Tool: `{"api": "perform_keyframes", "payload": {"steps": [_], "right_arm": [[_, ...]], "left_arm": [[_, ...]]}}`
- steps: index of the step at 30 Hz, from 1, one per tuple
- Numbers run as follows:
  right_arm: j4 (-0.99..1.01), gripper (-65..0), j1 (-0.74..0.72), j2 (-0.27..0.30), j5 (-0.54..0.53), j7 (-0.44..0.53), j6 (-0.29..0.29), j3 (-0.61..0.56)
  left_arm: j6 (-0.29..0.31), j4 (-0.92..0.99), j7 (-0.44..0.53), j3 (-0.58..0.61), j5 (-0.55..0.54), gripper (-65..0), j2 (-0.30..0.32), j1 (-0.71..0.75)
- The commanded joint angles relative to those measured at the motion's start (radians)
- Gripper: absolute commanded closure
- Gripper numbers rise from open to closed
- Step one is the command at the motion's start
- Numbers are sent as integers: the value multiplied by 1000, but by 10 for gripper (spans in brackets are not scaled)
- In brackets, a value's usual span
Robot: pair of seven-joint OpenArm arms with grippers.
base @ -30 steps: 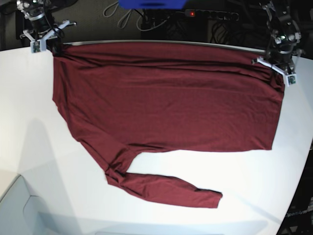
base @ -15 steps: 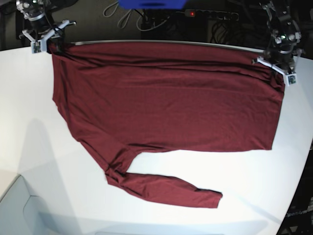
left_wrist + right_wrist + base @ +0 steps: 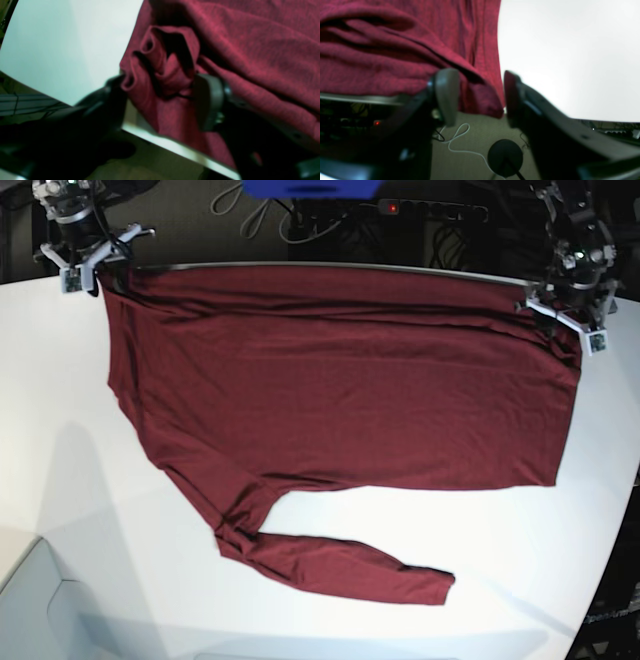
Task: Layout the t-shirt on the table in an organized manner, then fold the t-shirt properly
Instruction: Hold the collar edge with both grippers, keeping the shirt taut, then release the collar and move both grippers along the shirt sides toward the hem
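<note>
A: Where is the t-shirt point(image 3: 340, 400)?

B: Spread across the upper and middle part of the base view, on the white table point(image 3: 60, 440). Its top edge runs along the table's far rim, and one long sleeve trails toward the lower middle of the frame, ending near the bottom right of centre. The body lies mostly flat, with a few long creases near the top edge.

A: And the corners?

B: The upper left corner sits at the table's edge right by the right gripper point(image 3: 88, 260). In the right wrist view that corner of cloth hangs slightly over the rim, between the two fingers point(image 3: 446, 96). The jaws stand apart there, with daylight on just one side of the fabric, so nothing is pinched.

A: The other side?

B: The left gripper point(image 3: 570, 315) is at the upper right of the base view, over the shirt's other top corner. In the left wrist view a bunched, rolled fold of the shirt lies between its pads point(image 3: 208, 100). The jaws are spread wide; the left finger touches the fold's edge, but the cloth is not clamped.

A: Anything beyond the table?

B: A power strip point(image 3: 432, 210) with a red light lies on the dark floor at the top, along with a white cable point(image 3: 456, 140) and a round black base point(image 3: 505, 156) seen low in the right wrist view.
</note>
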State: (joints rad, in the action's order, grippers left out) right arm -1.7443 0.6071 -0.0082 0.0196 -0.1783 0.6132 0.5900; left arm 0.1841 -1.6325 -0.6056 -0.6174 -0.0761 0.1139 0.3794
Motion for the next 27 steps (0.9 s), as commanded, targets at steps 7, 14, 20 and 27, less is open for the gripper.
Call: {"api": "perform_keyframes", "payload": {"steps": [7, 14, 20, 27], "right_arm": [[-19, -402, -71, 1, -17, 21, -3, 83], [-19, -437, -151, 9, -14, 27, -3, 97], [-9, -444, -304, 29, -13, 21, -3, 58], [99, -444, -496, 58, -11, -19, -3, -98]], "left_arm": [[-5, -64, 25, -6, -4, -544, 4, 0], [-5, -143, 25, -8, -4, -557, -26, -52], [-5, -156, 25, -6, -3, -557, -32, -179], [-7, -51, 20, -2, 3, -557, -32, -346]]}}
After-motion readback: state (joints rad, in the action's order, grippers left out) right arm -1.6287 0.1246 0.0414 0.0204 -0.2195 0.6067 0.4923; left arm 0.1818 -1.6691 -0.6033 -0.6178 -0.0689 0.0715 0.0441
